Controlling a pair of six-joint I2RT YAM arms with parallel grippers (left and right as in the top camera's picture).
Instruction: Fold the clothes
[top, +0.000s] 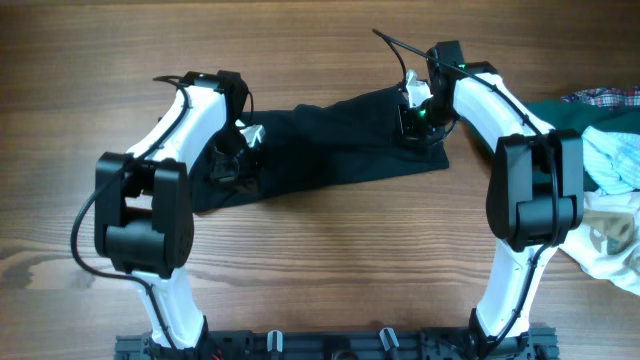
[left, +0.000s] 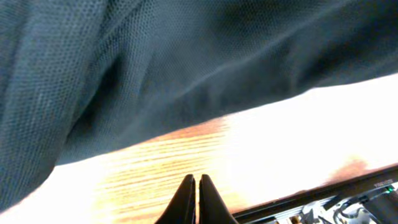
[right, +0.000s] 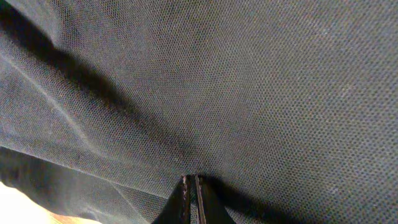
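The polo shirt (top: 330, 145) lies bunched on the table (top: 320, 270), nearer its far edge. The left gripper (left: 196, 179) is pinched together over bare wood, the right gripper (right: 191, 178) together against fabric — holding or not, unclear. Folding seems barely begun — next needs firm grips at both ends

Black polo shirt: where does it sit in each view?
Overhead: black polo shirt spread across centre, between the arms.
Left wrist: fills the top, above bare wood.
Right wrist: fills nearly the whole frame.
Shared landmark: wooden table, a sliver bottom-left in right wrist.
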